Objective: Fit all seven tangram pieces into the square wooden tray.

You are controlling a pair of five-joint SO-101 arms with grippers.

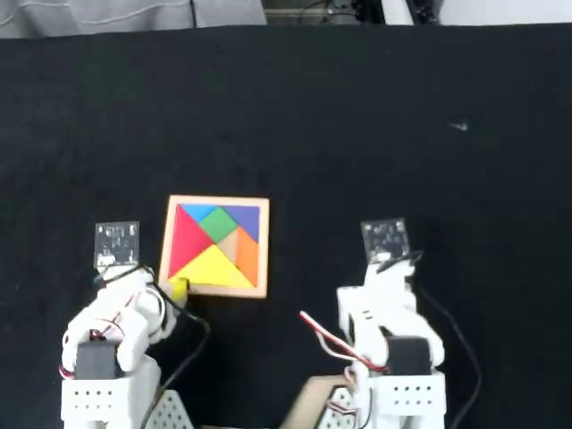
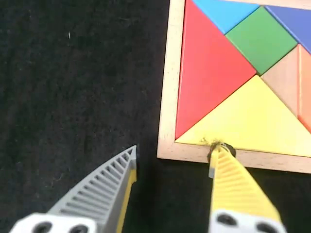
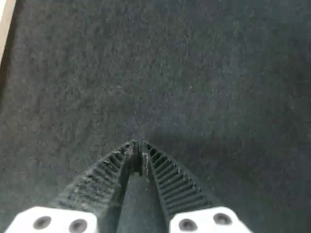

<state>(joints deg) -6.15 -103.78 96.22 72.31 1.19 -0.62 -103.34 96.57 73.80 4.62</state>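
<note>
Your square wooden tray (image 1: 264,259), at 1 o'clock from the released left claw (image 2: 174,149) touching its near rim, looks full of coloured tangram pieces (image 1: 214,246), so I judge this the final seating. The right claw (image 3: 138,145) is clenched on nothing; back the left one off without nudging anything.

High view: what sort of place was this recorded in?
Probably a lab or workshop bench for robot trials: a table under black cloth, the left arm and right arm fixed at its near edge, a wooden tray of tangram pieces on it, cables beyond the far edge.
</note>
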